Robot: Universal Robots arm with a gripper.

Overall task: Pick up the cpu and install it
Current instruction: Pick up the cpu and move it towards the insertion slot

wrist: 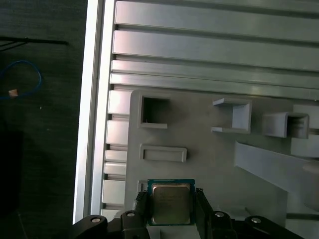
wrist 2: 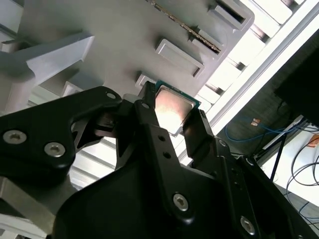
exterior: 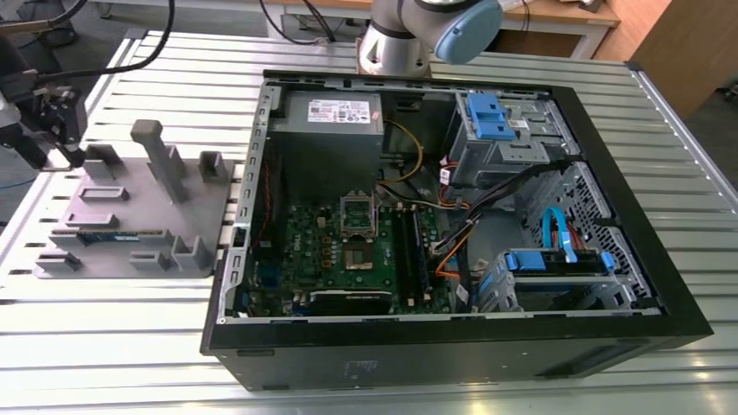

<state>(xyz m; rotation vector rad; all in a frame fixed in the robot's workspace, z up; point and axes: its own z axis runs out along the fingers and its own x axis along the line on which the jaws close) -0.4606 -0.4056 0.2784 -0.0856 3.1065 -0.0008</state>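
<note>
Quick update from us: the end effector (wrist: 171, 211) is clamped on the cpu (wrist: 171, 201), with a black finger (wrist: 142, 209) on each of two opposite edges. The shiny lid faces the camera in both wrist views. The chip sits over the grey tray (wrist: 209, 164), close to the tray corner that lies next to the worktop (wrist: 199, 45) edge, and the dark floor (wrist: 45, 149) is just past that edge. It's clear of the tray, not touching it. In the exterior view the end effector is by the tray's far corner, toward the exterior view's left. That's well apart from the open case (exterior: 461, 346), where the motherboard (exterior: 346, 251) lies flat inside. A memory stick (wrist 2: 187, 31) sits in a tray slot.
</note>
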